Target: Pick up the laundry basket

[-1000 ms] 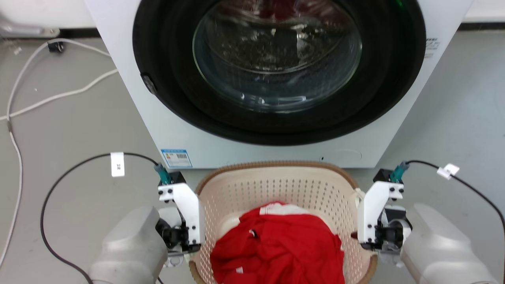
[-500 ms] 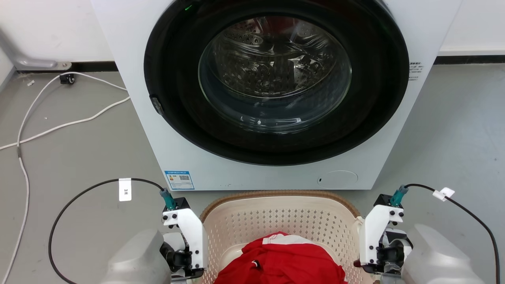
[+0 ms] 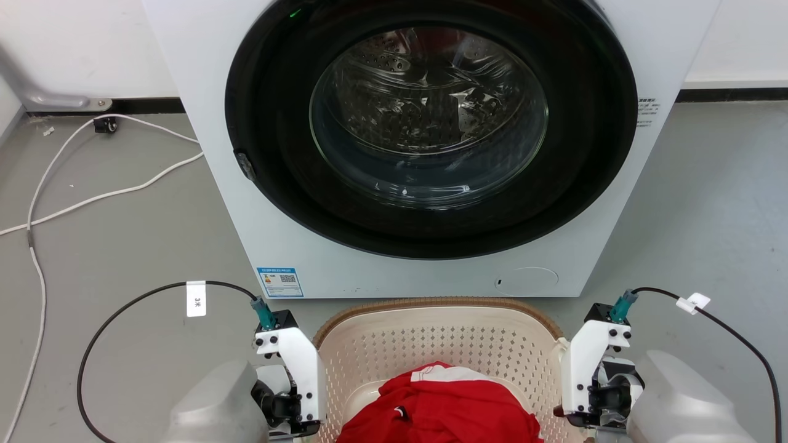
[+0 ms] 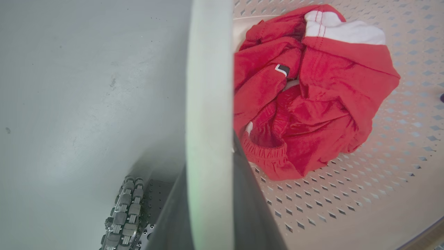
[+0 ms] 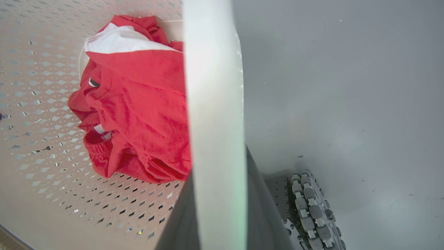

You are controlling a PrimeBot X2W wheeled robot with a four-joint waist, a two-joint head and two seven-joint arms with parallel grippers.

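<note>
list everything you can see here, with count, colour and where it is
washing machine: 1, white with black door ring, behind the basket
label: 1, blue, machine's lower left front
laundry basket: 1, cream with brown rim, between the arms
garment: 1, red and white, inside the basket
white cables: several, white, on the floor at left
black cables: 2, black, one to each wrist
roller wheels: 2, grey, one below each arm
left gripper: 1, white, shut on the left handle
right gripper: 1, white, shut on the right handle
</note>
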